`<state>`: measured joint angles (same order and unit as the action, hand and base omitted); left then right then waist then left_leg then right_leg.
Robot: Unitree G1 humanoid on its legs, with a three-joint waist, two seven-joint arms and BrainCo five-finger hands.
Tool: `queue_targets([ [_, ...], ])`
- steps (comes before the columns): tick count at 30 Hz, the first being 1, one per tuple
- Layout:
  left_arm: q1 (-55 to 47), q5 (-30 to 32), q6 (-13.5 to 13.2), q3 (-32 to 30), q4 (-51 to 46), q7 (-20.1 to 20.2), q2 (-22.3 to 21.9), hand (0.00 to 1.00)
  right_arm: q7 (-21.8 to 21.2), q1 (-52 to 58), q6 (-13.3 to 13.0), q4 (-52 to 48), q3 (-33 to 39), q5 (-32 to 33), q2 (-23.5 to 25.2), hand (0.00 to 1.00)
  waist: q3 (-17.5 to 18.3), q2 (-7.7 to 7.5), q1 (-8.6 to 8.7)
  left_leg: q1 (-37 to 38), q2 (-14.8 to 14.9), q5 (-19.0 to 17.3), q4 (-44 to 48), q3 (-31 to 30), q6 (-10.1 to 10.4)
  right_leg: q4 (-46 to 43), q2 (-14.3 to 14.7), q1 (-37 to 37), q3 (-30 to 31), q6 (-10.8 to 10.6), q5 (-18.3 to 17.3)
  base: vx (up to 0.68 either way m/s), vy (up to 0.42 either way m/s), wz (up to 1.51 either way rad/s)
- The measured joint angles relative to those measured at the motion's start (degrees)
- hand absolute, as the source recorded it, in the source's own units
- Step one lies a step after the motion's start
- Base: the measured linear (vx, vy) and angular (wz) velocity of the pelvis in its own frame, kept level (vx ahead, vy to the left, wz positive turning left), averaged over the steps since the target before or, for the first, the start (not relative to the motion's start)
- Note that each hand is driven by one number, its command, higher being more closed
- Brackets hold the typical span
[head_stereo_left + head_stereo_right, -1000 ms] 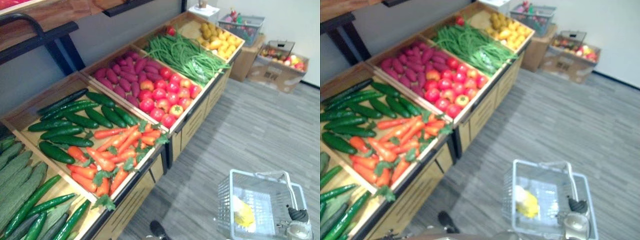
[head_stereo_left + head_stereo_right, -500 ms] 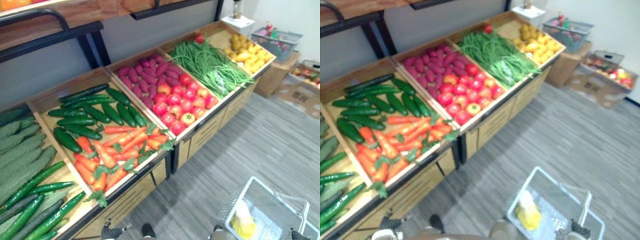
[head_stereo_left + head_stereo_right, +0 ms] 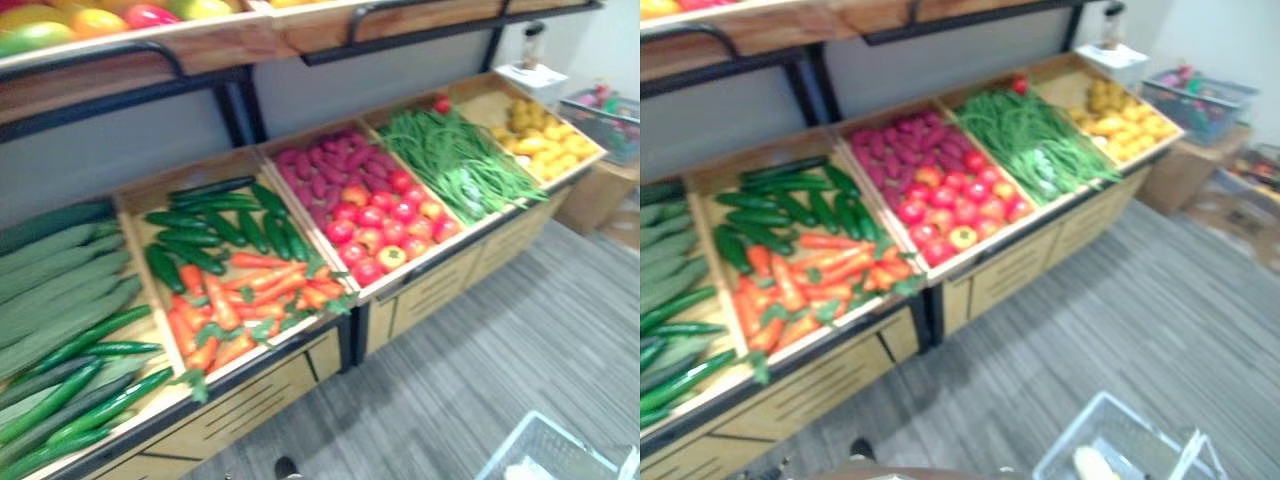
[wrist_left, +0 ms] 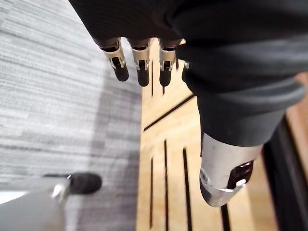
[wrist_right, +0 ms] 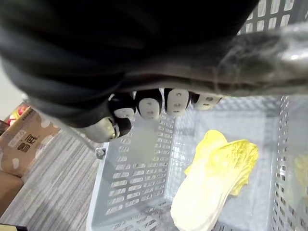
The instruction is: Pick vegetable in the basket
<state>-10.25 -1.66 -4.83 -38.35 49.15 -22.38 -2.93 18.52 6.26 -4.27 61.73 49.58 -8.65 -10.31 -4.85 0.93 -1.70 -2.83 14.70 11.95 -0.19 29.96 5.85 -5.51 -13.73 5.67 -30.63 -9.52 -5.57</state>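
Observation:
A wooden produce stand (image 3: 300, 365) runs across the eye views. Its bins hold dark cucumbers (image 3: 215, 225), carrots (image 3: 235, 300), tomatoes (image 3: 385, 225), purple sweet potatoes (image 3: 330, 170) and green beans (image 3: 460, 165). A pale grey plastic basket (image 3: 1120, 445) hangs at the bottom right, over the floor. My right hand (image 5: 163, 102) is curled round the basket's handle (image 5: 269, 48). A yellow leafy cabbage (image 5: 211, 178) lies inside the basket. My left hand (image 4: 142, 62) hangs with straight fingers in front of the stand's wooden front, holding nothing.
Long green gourds (image 3: 60, 290) fill the bin at the far left, and yellow produce (image 3: 540, 130) the far right one. A shelf of fruit (image 3: 90, 20) overhangs the stand. Another filled basket (image 3: 1200, 95) stands past the stand's right end. Grey floor (image 3: 500, 370) lies in front.
The whole picture has shifted: the camera has swung up and toward the stand, so the basket now sits at the bottom edge. The cabbage still lies in the basket.

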Motion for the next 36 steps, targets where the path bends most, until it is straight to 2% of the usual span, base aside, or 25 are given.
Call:
queue_targets([
  [2,-0.2,-0.88,0.05,-1.61,-5.38,-4.19,-1.79,0.0,0.02,-0.71,-1.13,2.21,0.3,0.08,-0.35,1.0,0.09,1.94,0.14,1.11,-1.51,-0.14,-4.71,-0.21,-0.92,0.43,0.08,0.37,-1.2,-0.58,-0.57,-0.03,0.087,0.38],
  [3,-0.15,-1.12,0.05,-1.56,-7.52,-5.31,-1.83,0.0,0.03,-0.56,-1.13,2.31,0.89,0.09,0.1,1.0,0.09,2.09,0.26,1.22,-1.64,-0.29,-5.58,-0.19,-1.09,0.48,0.21,0.56,-1.76,-0.7,-0.51,-0.02,0.087,0.31],
  [4,-0.12,-1.12,-0.02,-1.61,-12.93,-8.03,-1.89,0.0,0.41,-0.18,-1.21,2.16,1.78,0.2,1.44,1.0,0.13,1.32,-0.1,1.02,-2.04,-0.22,-5.56,-0.17,-1.18,0.46,-0.19,0.6,-1.94,-0.51,-0.03,0.01,0.073,0.17],
  [5,-0.11,-1.02,-0.09,-1.41,-18.79,-10.22,-1.9,0.0,1.01,0.26,-1.38,2.02,1.6,0.25,2.74,1.0,0.17,0.28,-0.07,1.04,-2.42,-0.31,-5.72,-0.04,-1.28,0.43,-0.6,0.73,-1.98,-1.26,0.43,0.02,0.065,0.09],
  [8,0.41,0.93,-1.08,2.32,-31.83,-13.21,-2.07,0.0,1.28,1.83,-1.94,0.51,0.21,1.95,5.14,1.0,0.14,-1.46,-0.02,1.51,-3.08,-0.84,-5.86,0.28,-1.65,1.01,-1.12,1.77,-2.33,-1.62,1.63,0.03,0.045,0.03],
  [12,1.01,5.87,-2.15,8.32,-42.27,-13.86,-1.9,0.0,1.27,2.31,-2.52,-3.27,-3.83,2.12,6.22,1.0,0.09,-2.44,0.36,2.11,-3.61,-2.08,-5.87,1.28,-1.36,2.11,-1.69,2.54,-1.91,-1.76,2.8,0.0,0.047,-0.09],
  [18,-1.78,15.73,-2.23,18.22,-55.28,-14.24,-0.82,0.0,1.28,2.3,-3.06,-4.62,-6.97,1.87,6.63,1.0,-0.08,-2.97,0.42,2.12,-3.5,-2.39,-5.87,2.39,-1.65,2.74,-1.63,2.36,-1.8,-1.79,3.3,-0.01,0.01,-0.02],
  [20,-2.66,18.38,-2.51,21.2,-57.42,-13.61,0.13,0.0,1.29,2.27,-3.2,-4.49,-7.55,1.84,6.54,1.0,-0.23,-3.2,0.34,2.16,-3.49,-2.41,-5.88,2.67,-1.62,2.85,-1.54,2.08,-1.35,-1.61,3.19,0.0,0.001,-0.07],
  [22,-2.95,20.6,-3.41,23.82,-57.67,-12.03,2.95,0.0,1.26,1.92,-3.21,-4.19,-8.02,1.75,6.06,1.0,-0.29,-3.3,0.31,2.16,-3.41,-2.43,-5.89,3.47,-1.52,2.98,-1.46,1.41,-0.41,-1.12,2.91,0.0,0.003,-0.2],
  [25,-2.69,22.45,-4.94,25.8,-57.02,-8.98,8.55,0.0,0.94,1.07,-3.16,-2.15,-9.69,0.92,3.79,1.0,-0.23,-3.19,1.55,2.33,-3.42,-2.21,-5.89,4.14,-1.49,3.4,-1.38,1.28,0.73,-1.3,3.55,0.03,0.0,-0.15],
  [29,1.24,23.28,-5.95,27.32,-50.54,-4.71,16.06,0.0,-0.49,0.06,-3.14,-1.62,-12.8,-2.51,-0.21,1.0,-0.16,-2.6,2.05,1.81,-3.29,-2.08,-5.89,5.48,-1.58,3.07,-1.4,-0.89,2.85,-1.14,3.7,0.02,-0.003,-0.21],
  [32,5.49,24.57,-6.24,28.72,-44.22,-2.49,21.02,0.0,-1.0,-2.09,-3.19,-1.65,-16.75,-5.13,-3.39,1.0,-0.39,-2.34,3.22,-0.2,-3.11,-1.69,-5.89,5.41,-1.73,2.05,-1.37,-3.75,3.79,-1.03,3.64,-0.02,-0.009,-0.09],
  [36,11.34,25.59,-5.88,32.26,-40.39,0.21,25.07,0.0,-1.44,-4.83,-3.29,-1.85,-18.78,-7.38,-5.52,1.0,-2.38,-2.37,3.31,-1.7,-3.11,-0.91,-5.87,4.54,-2.19,0.99,-1.43,-5.36,4.04,-0.75,3.5,-0.03,-0.007,0.05],
])
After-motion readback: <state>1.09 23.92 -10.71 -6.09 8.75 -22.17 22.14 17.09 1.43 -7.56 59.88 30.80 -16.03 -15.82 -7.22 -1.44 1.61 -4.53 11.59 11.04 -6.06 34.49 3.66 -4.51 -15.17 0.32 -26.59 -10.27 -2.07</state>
